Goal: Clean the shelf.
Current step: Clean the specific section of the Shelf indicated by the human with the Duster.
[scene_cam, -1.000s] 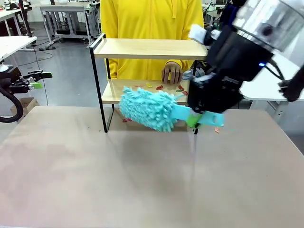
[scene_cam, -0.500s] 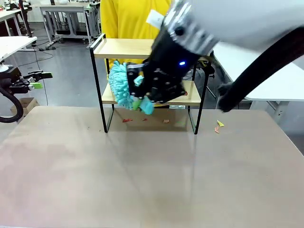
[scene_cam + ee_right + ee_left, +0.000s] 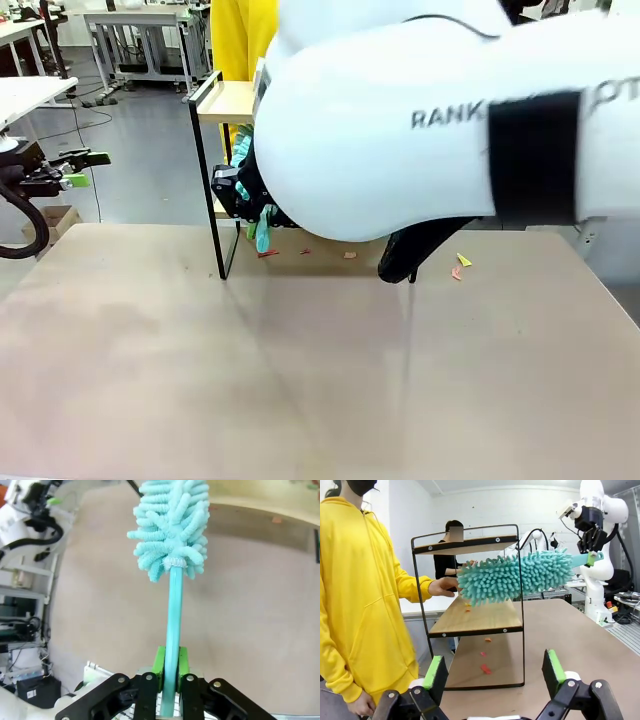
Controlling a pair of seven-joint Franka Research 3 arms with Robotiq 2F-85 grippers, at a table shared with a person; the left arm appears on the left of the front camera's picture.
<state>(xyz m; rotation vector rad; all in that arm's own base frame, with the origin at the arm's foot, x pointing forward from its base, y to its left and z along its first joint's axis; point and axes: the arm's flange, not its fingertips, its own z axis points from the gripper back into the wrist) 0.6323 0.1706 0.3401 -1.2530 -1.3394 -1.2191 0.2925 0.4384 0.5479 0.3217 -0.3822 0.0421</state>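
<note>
Right wrist view: right gripper (image 3: 170, 667) clamped on the handle of the teal duster (image 3: 171, 525); the shelf (image 3: 475, 617) looks light and stiff, best steadied by its frame.

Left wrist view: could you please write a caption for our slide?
Right gripper holds a teal duster between the shelf boards; a person's hand beside it.

One shelf (image 3: 475, 622) stands here, with two boards (image 3: 465, 544). There is one duster (image 3: 515, 577). There are two grippers: the left gripper (image 3: 495, 669) and the right gripper (image 3: 170, 665). In the front view five small scraps (image 3: 267, 254) lie on the one table (image 3: 300, 380), one of them yellow. Two people are present: one person in yellow (image 3: 360, 580) and a second person (image 3: 445, 562) farther back.
</note>
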